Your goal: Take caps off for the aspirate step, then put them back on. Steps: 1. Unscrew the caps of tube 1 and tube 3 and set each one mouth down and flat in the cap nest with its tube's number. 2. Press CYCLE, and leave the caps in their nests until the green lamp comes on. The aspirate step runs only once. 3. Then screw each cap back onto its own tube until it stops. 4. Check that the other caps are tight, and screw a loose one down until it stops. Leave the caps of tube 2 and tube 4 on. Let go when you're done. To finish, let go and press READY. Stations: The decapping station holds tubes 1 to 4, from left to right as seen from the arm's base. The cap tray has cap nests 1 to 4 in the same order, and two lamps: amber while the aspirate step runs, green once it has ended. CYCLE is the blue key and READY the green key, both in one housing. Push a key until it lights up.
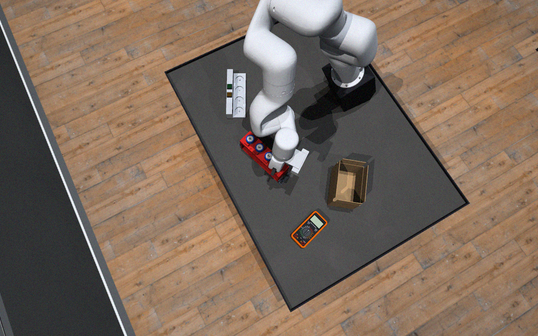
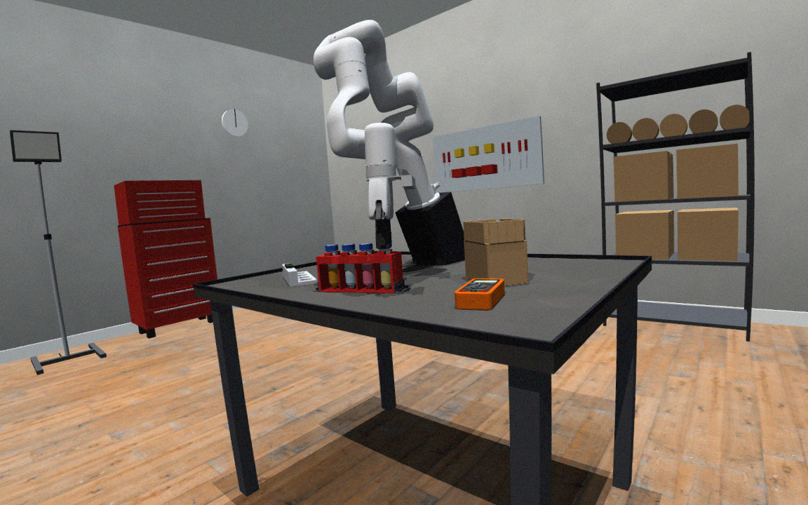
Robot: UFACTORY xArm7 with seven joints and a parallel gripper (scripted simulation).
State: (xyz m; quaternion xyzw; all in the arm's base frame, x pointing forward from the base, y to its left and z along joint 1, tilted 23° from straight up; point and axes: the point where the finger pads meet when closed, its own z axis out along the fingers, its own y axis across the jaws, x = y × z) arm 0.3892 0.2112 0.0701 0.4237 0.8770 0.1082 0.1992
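A red tube rack (image 1: 245,144) (image 2: 320,273) holds four tubes near the table's left edge. Blue caps sit on three of them (image 1: 250,138) (image 1: 259,147) (image 1: 268,156) (image 2: 331,247) (image 2: 348,246) (image 2: 365,246). My gripper (image 1: 278,170) (image 2: 384,240) points straight down over the fourth tube, tube 1, at the rack's end nearest the multimeter. It is shut on that tube's cap, which the fingers hide. The white cap tray (image 1: 239,95) (image 2: 297,275) lies beyond the rack's other end; its nests look empty and both lamps are dark.
An open cardboard box (image 1: 347,204) (image 2: 494,260) stands on the dark table (image 1: 388,167) (image 2: 520,301) to the right of the rack. An orange multimeter (image 1: 308,229) (image 2: 480,293) lies near the front edge. I cannot see the key housing.
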